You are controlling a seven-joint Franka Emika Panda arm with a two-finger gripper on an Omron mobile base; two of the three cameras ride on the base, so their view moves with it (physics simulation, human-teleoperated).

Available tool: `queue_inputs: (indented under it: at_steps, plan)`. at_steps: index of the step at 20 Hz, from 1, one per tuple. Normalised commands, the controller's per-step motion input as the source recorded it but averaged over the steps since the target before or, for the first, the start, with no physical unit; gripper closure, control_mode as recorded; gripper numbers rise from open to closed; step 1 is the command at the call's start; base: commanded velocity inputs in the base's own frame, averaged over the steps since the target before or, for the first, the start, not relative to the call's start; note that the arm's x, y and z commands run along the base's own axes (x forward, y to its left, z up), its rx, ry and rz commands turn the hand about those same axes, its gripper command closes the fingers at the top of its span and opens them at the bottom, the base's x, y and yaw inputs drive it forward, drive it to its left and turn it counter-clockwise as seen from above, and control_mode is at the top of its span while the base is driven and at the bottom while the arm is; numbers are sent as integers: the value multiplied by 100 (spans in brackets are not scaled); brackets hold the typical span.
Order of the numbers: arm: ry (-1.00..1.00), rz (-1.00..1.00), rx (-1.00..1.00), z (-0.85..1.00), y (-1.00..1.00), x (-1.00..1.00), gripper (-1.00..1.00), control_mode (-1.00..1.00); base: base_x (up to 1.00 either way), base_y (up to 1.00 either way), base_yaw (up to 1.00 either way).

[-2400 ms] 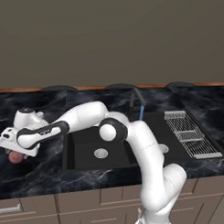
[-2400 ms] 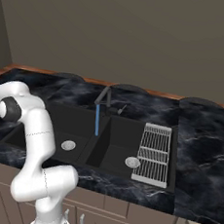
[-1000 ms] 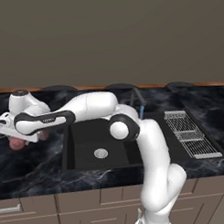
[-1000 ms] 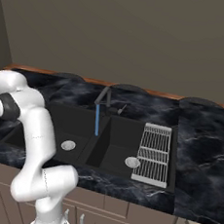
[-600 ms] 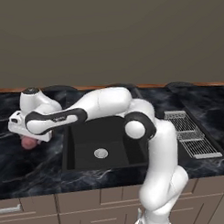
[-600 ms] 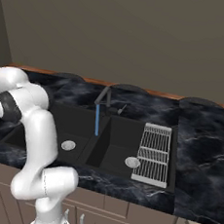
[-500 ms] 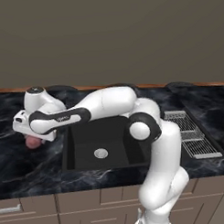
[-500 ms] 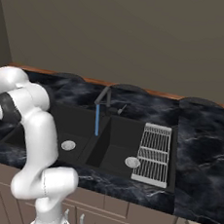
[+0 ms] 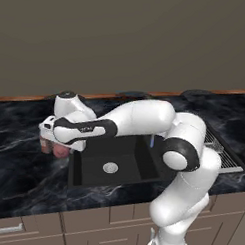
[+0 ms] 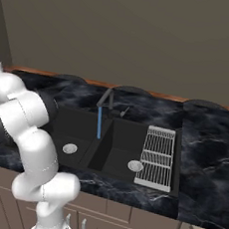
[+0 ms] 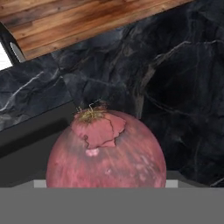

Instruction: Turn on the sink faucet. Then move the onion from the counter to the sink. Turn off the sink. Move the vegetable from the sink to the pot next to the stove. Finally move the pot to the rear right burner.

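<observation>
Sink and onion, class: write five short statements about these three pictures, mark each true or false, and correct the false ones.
1. Water runs from the sink faucet. True.
2. The onion lies in the sink. False: it is at the gripper, over the counter left of the sink.
3. A wire rack sits over the right basin. True.
4. Each basin has a round silver drain. True.
5. The onion is green. False: it is reddish-pink.

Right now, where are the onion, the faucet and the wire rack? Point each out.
onion (image 11: pixel 107 153): hand view, middle of its reddish skin.
faucet (image 10: pixel 106 97): right base view, on the angled spout.
wire rack (image 10: pixel 157 156): right base view, centre of the grid.
</observation>
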Motion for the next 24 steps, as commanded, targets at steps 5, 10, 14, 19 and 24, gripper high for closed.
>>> queue_inputs:
  at_steps: [5, 10, 14, 19, 24]
  plan:
    - [0, -6, 0, 0, -73, 0, 100, -100, 0, 0, 0]
    - [0, 0, 0, 0, -65, 2, 100, -100, 0, 0, 0]
    - [0, 0, 0, 0, -59, 2, 100, -100, 0, 0, 0]
    - [0, 0, 0, 0, -57, 3, 100, -100, 0, 0, 0]
    - [0, 8, -4, 0, -42, 10, 100, -100, 0, 0, 0]
